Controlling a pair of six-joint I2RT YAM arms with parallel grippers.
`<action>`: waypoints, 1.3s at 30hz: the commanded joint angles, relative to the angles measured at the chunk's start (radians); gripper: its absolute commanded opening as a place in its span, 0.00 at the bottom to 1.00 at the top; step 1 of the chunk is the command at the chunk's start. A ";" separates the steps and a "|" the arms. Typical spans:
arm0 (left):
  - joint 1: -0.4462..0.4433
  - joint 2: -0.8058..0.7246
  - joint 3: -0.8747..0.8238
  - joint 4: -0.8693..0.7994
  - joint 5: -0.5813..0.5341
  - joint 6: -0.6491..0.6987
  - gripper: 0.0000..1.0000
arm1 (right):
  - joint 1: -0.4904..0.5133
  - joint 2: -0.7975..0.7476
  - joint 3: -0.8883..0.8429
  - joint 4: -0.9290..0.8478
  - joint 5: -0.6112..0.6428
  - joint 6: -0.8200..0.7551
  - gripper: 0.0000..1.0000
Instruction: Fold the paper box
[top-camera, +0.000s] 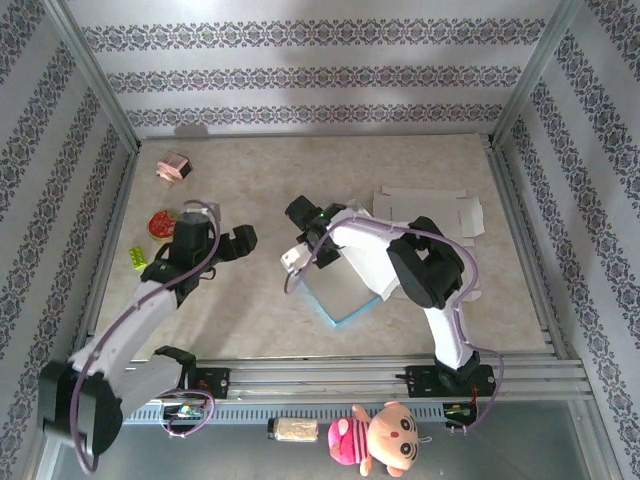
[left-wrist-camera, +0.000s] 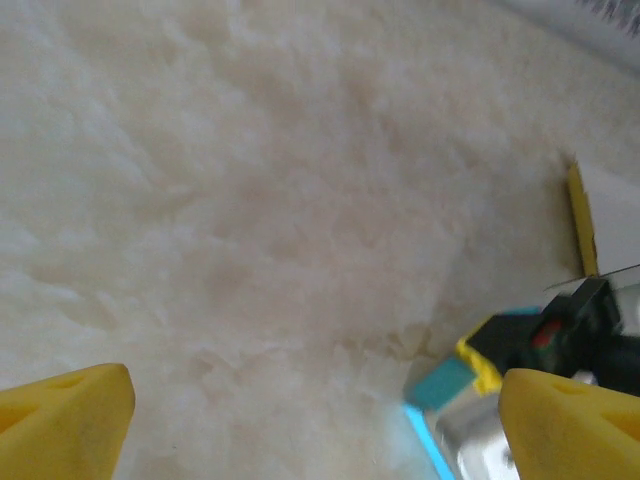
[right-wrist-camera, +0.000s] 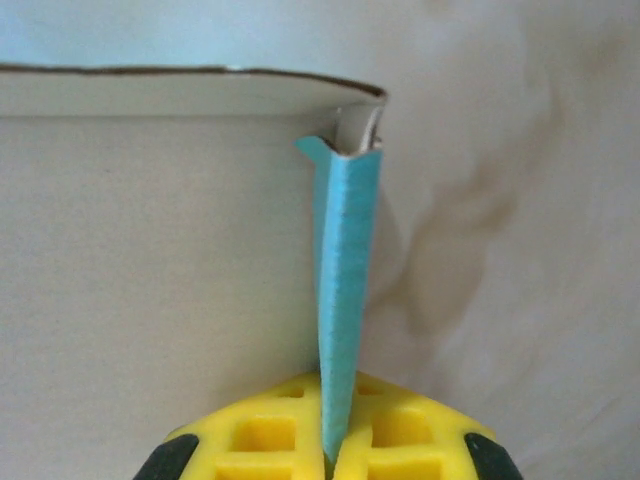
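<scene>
Seen from the overhead camera, a grey paper box (top-camera: 345, 285) with a blue edge lies partly folded on the beige marbled tabletop (top-camera: 270, 180), just right of the frame's centre. The right gripper (top-camera: 308, 262) is at its upper left corner, and the left gripper (top-camera: 240, 240) hangs a little way to the left, apart from the box, with its jaws spread and nothing between them. Flat white cardboard sheets (top-camera: 430, 215) lie at centre right, behind the right arm. A small pink object (top-camera: 173, 167), a round red object (top-camera: 160, 222) and a yellow-green block (top-camera: 137, 258) sit along the left edge, while a pink plush doll (top-camera: 385, 440) lies at the bottom, in front of the arm bases. In the left wrist view, the left gripper (left-wrist-camera: 320, 430) shows two yellow fingertips (left-wrist-camera: 60, 420) in opposite lower corners, wide apart over bare tabletop, with the box's blue edge (left-wrist-camera: 425, 450) at lower right. In the right wrist view, the right gripper (right-wrist-camera: 330, 440) is pressed closed at bottom centre, pinching a thin blue flap (right-wrist-camera: 345, 280) of the box that stands upright beside the pale grey panel (right-wrist-camera: 150, 250).
</scene>
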 joint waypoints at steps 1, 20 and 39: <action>-0.011 -0.131 -0.059 0.103 -0.053 0.041 0.96 | 0.019 -0.037 -0.093 0.209 -0.048 -0.338 0.02; -0.011 -0.186 0.161 -0.154 -0.025 0.408 1.00 | 0.128 -0.138 -0.109 0.362 -0.118 -0.397 0.43; -0.010 0.240 0.494 -0.401 0.191 0.620 0.99 | -0.183 -0.721 -0.234 0.064 -0.134 1.646 0.98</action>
